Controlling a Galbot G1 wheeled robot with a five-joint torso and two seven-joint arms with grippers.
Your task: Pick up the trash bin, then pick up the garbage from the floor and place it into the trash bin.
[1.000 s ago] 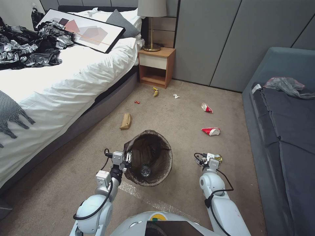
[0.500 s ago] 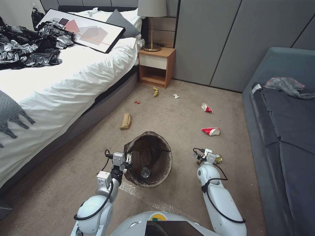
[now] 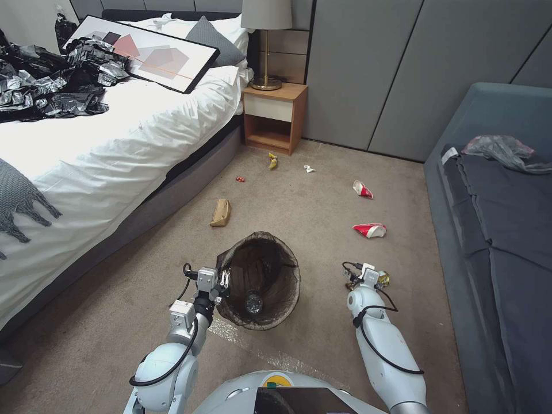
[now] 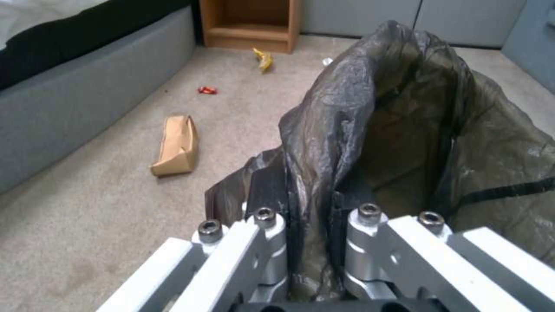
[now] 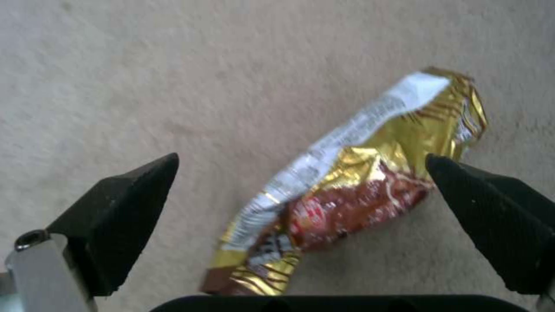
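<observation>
Gripping the near-left rim of the trash bin point(image 3: 260, 280) through its dark brown liner, the left gripper point(image 3: 220, 280) shows in the head view beside the bed; a small clear bottle point(image 3: 251, 301) lies inside. On the carpet ahead lie a tan paper bag point(image 3: 221, 212) and two red-and-white paper cups point(image 3: 369, 230). The right gripper point(image 3: 368, 278) sits low over the floor, right of the bin

Left wrist view: both fingers point(image 4: 269, 197) clamp a fold of bag and rim

Right wrist view: the black fingertips point(image 5: 136, 190) stand wide apart, straddling a gold snack wrapper point(image 5: 353, 182) flat on the carpet, one tip at its edge
</observation>
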